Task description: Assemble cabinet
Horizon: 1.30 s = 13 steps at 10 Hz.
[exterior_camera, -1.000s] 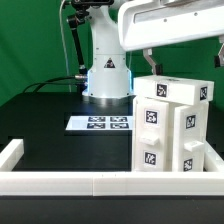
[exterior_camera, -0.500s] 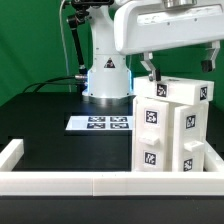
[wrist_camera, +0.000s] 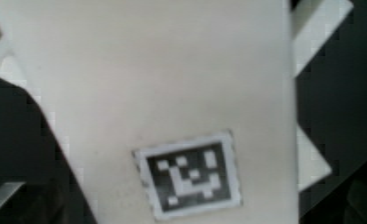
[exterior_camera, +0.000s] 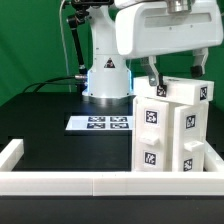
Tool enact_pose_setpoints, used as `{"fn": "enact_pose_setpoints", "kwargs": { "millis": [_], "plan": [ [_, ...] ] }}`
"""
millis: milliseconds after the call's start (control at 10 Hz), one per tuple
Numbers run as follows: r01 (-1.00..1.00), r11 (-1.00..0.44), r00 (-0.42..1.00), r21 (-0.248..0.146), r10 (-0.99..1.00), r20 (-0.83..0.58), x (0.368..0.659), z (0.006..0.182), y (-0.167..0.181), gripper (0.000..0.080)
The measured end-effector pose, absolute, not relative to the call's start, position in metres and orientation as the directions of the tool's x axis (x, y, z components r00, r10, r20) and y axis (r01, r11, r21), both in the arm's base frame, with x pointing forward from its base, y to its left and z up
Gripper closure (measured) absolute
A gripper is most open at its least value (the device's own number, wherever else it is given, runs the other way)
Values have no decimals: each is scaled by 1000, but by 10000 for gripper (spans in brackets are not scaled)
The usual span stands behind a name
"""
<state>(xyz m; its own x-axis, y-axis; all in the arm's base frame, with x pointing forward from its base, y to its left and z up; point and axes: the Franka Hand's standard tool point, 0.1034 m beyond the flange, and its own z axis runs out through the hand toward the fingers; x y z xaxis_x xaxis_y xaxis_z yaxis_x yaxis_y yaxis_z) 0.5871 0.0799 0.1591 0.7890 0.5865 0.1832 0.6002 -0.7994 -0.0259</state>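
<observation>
Cabinet (exterior_camera: 173, 128): upright on table (exterior_camera: 50, 125), 3 o'clock side. Gripper (exterior_camera: 174, 72) directly above; jaws spread, holding nothing.

- Arm (exterior_camera: 105, 60): white, base upright at rear, upper links reaching toward the exterior view's right.
- Gripper (exterior_camera: 175, 70): pointing down, jaws spread apart, fingertips (exterior_camera: 153, 74) dark.

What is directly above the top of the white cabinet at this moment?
The gripper hangs just above the cabinet, its two fingers pointing down at the top face. The gripper's large white body is clear of the top, with green background showing between them. Nothing else rests there.
</observation>
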Motion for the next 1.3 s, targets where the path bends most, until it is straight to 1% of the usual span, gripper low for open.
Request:
{"fn": "enact_pose_setpoints", "kwargs": {
  "millis": [200, 400, 500, 600, 900, 1000, 1300],
  "plan": [
    [582, -813, 803, -30, 569, 175, 584, 151, 74, 2],
    [569, -821, 813, -33, 556, 172, 584, 150, 72, 14],
    [568, -822, 814, -33, 555, 172, 584, 150, 71, 184],
    [567, -823, 814, -33, 555, 172, 584, 150, 71, 241],
    [543, -839, 831, -38, 530, 171, 584, 150, 71, 241],
    [457, -887, 882, -64, 443, 161, 585, 151, 71, 241],
    [203, -974, 972, -105, 187, 142, 586, 151, 73, 239]
  ]
}}
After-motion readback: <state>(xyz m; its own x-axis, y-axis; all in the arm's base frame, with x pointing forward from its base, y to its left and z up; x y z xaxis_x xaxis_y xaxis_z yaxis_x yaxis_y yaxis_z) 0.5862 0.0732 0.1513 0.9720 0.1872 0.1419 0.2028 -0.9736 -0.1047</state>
